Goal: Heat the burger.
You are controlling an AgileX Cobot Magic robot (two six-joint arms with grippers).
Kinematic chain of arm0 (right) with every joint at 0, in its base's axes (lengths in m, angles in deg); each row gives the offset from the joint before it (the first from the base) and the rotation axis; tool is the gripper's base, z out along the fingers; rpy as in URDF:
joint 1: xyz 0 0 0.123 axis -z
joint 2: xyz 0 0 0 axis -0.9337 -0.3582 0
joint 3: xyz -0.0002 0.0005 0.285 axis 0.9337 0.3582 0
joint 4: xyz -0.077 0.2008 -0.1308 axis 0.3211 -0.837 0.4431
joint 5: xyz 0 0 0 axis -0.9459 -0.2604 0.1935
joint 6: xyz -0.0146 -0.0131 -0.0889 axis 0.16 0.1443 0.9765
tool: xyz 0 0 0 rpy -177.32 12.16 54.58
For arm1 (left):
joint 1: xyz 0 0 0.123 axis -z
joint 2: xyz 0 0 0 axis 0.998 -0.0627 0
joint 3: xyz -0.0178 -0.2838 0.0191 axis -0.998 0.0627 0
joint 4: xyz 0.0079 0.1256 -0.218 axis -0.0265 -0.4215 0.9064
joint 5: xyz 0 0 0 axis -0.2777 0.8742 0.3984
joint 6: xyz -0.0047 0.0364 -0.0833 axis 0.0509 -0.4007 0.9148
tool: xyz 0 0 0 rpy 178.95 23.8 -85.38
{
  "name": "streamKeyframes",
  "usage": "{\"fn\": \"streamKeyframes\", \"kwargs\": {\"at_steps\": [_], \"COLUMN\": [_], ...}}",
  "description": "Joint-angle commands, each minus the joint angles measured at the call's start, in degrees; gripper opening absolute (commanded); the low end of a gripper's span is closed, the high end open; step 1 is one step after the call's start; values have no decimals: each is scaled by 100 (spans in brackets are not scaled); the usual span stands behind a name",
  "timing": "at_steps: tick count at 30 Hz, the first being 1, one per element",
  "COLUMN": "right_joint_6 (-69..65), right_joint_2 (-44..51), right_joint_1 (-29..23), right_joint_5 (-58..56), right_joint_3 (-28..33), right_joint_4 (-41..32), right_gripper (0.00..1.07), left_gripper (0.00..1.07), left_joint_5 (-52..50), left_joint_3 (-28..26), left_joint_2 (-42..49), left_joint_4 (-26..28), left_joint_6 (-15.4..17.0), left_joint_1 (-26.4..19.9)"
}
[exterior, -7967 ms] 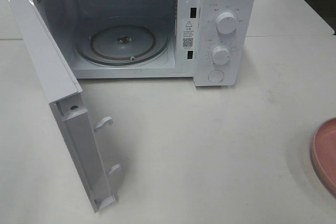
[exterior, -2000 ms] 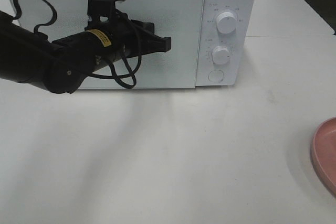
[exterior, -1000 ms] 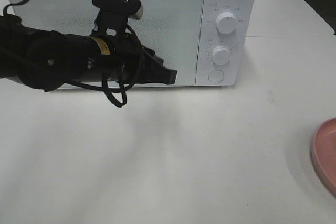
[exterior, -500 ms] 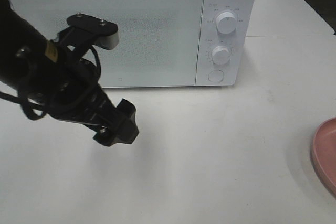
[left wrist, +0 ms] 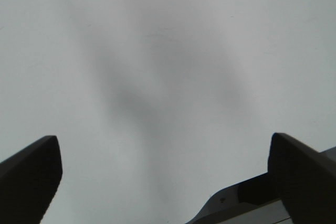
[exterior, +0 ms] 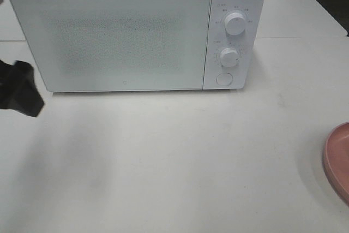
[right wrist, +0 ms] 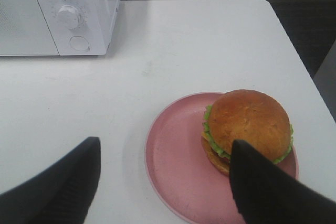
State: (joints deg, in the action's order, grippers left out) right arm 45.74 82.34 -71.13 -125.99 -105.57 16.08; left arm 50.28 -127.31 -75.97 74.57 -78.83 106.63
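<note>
Two pincers released, left pincer [left wrist: 163, 182] over bare table [left wrist: 157, 51], right pincer [right wrist: 163, 182] above burger [right wrist: 247, 124]

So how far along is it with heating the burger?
Barely started. The burger sits on the pink plate, outside the microwave, whose door is shut. Nothing is in hand: the left gripper is open over bare table and the right gripper hovers open above the plate. Left: open the door, load the burger, shut it, set the dials.

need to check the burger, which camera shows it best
The right wrist view: the burger sits whole on the pink plate. The exterior high view shows only the plate's edge, no burger. The left wrist view shows only bare table.
</note>
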Motion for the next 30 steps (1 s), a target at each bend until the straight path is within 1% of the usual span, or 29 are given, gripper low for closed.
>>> {"fn": "streamKeyframes", "kwargs": {"at_steps": [1, 2, 3, 5, 6, 7, 8, 10, 11, 13, 14, 15, 16, 17, 18, 19, 21, 23, 24, 25, 27, 30], "right_joint_6": [69, 69, 69, 69, 69, 69, 69, 69, 69, 69, 69, 69, 69, 69, 69, 69, 69, 69, 69, 69, 69, 69], "right_joint_2": [155, 155, 155, 155, 155, 155, 155, 155, 155, 155, 155, 155, 155, 155, 155, 155, 155, 155, 155, 155, 155, 155], "right_joint_1": [23, 23, 23, 23, 23, 23, 23, 23, 23, 23, 23, 23, 23, 23, 23, 23, 23, 23, 23, 23, 23, 23], "right_joint_5": [11, 11, 11, 11, 11, 11, 11, 11, 11, 11, 11, 11, 11, 11, 11, 11, 11, 11, 11, 11, 11, 11], "right_joint_3": [17, 17, 17, 17, 17, 17, 17, 17, 17, 17, 17, 17, 17, 17, 17, 17, 17, 17, 17, 17, 17, 17], "right_joint_4": [0, 0, 0, 0, 0, 0, 0, 0, 0, 0, 0, 0, 0, 0, 0, 0, 0, 0, 0, 0, 0, 0], "right_gripper": [68, 68, 68, 68, 68, 68, 68, 68, 68, 68, 68, 68, 68, 68, 68, 68, 68, 68, 68, 68, 68, 68], "left_gripper": [100, 100, 100, 100, 100, 100, 100, 100, 100, 100, 100, 100, 100, 100, 100, 100, 100, 100, 100, 100, 100, 100], "left_joint_5": [361, 361, 539, 607, 791, 791, 888, 894, 894, 900, 905, 905, 905, 888, 877, 877, 871, 865, 888, 888, 997, 1031], "left_joint_3": [11, 11, 11, 11, 29, 29, 109, 178, 372, 470, 688, 819, 819, 1060, 1163, 1163, 1507, 1593, 1776, 1776, 2057, 2131], "left_joint_2": [407, 407, 625, 751, 1026, 1026, 1301, 1438, 1793, 1948, 2332, 2527, 2527, 2882, 3077, 3077, 3736, 3890, 4148, 4148, 4492, 4595], "left_joint_4": [17, 17, 0, -11, -29, -29, -40, -57, -103, -126, -155, -155, -155, -160, -160, -160, -166, -178, -195, -195, -206, -212], "left_joint_6": [120, 120, 138, 132, 132, 132, 132, 132, 132, 132, 132, 132, 132, 126, 120, 120, 115, 115, 115, 115, 115, 115], "left_joint_1": [-556, -556, -802, -871, -968, -968, -980, -980, -980, -980, -980, -980, -980, -980, -980, -980, -980, -980, -980, -980, -980, -980]}}
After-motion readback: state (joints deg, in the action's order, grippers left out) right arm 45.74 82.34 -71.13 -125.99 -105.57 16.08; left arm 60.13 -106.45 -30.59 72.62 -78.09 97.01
